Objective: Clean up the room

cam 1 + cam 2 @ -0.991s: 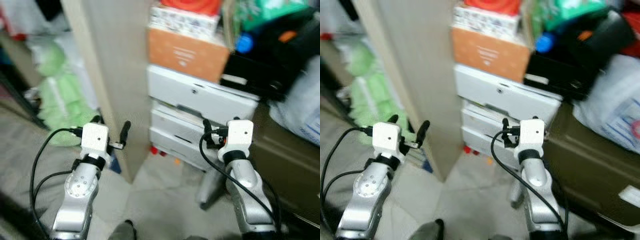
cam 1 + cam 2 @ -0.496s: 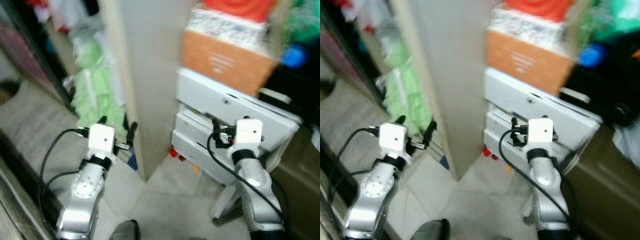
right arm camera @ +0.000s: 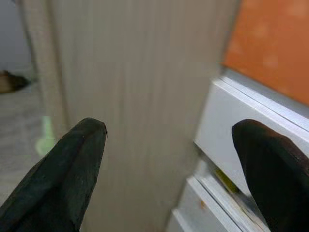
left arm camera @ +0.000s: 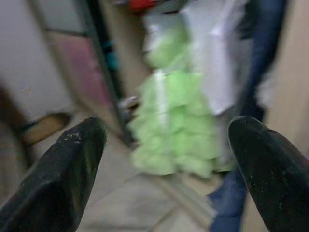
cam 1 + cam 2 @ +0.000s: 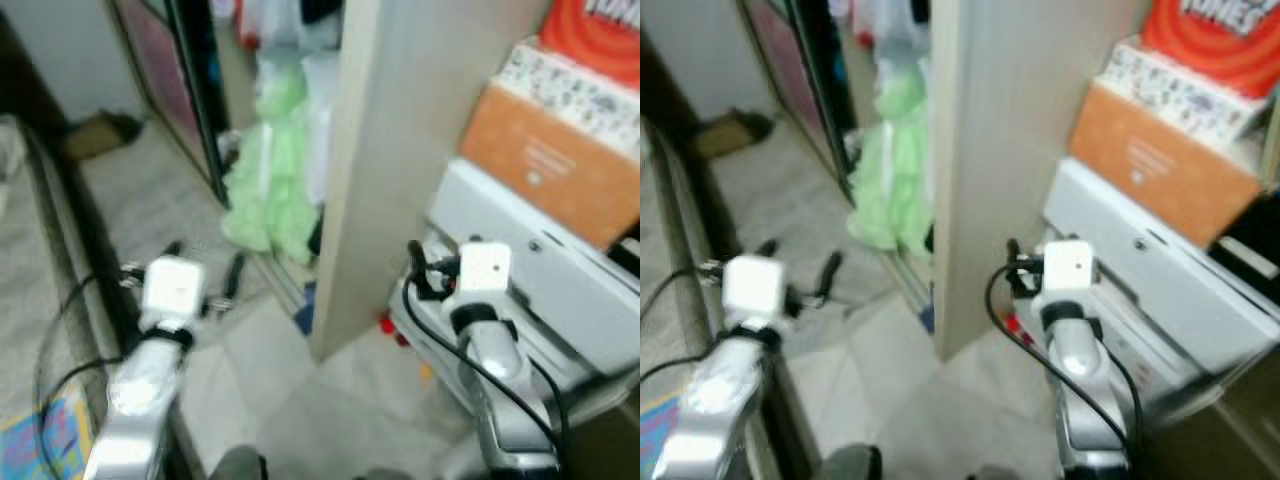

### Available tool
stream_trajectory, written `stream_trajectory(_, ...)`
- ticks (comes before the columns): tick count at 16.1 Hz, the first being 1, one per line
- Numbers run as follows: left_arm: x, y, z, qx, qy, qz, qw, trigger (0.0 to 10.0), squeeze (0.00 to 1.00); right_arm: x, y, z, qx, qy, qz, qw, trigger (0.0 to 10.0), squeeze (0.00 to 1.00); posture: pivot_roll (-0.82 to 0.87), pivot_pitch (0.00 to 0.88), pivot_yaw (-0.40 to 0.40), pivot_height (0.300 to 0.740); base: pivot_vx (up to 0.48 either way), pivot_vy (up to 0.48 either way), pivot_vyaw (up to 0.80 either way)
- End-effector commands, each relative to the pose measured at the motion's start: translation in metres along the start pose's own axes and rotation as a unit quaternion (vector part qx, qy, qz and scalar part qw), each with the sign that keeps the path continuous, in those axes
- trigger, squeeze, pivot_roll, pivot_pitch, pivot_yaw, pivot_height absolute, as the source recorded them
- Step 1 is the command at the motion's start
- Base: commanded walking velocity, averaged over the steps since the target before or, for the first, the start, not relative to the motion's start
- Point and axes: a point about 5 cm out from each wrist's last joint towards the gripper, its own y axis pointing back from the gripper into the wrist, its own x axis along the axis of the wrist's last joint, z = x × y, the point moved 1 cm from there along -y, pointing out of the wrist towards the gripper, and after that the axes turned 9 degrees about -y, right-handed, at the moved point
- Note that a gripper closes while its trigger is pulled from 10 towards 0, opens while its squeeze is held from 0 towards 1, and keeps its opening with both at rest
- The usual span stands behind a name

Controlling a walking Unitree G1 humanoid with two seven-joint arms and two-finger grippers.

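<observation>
Two empty, wide-open claws, left claw (image 4: 164, 174) and right claw (image 3: 169, 179), flank a beige panel (image 5: 400, 150); green bundle (image 5: 270, 190) behind.

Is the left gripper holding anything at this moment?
No. In the left wrist view the left gripper has its two black fingers spread wide with nothing between them; a green garment hangs beyond.

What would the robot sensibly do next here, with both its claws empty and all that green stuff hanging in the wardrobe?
Probably keep turning left and steady itself. Both the left gripper and the right gripper are open and hold nothing, and the green bundle hangs in the open wardrobe beyond the left gripper, beside the beige panel. The head views are blurred, so reaching now seems premature.
</observation>
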Motion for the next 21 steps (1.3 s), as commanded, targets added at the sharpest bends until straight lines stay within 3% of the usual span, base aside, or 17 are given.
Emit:
stream_trajectory(1,0.002,0.003,0.005,-0.005,0.004,0.003,1.0,10.0,0.0,-0.001,0.003,0.011,-0.016,0.003,-0.006,1.0,10.0,0.0,-0.03,0.078,-0.049,0.74,0.0,0.0,0.8)
stream_trajectory(15,0.006,0.0,0.01,-0.021,0.009,0.005,1.0,10.0,0.0,-0.007,0.006,0.004,0.021,-0.008,-0.026,0.999,10.0,0.0,-0.02,0.077,-0.053,0.74,0.0,0.0,0.8)
stream_trajectory(21,0.006,0.0,0.012,-0.032,0.014,0.007,0.999,10.0,0.0,-0.006,0.005,0.003,0.021,-0.025,-0.024,0.999,10.0,0.0,-0.02,0.079,-0.054,0.74,0.0,-0.264,0.0)
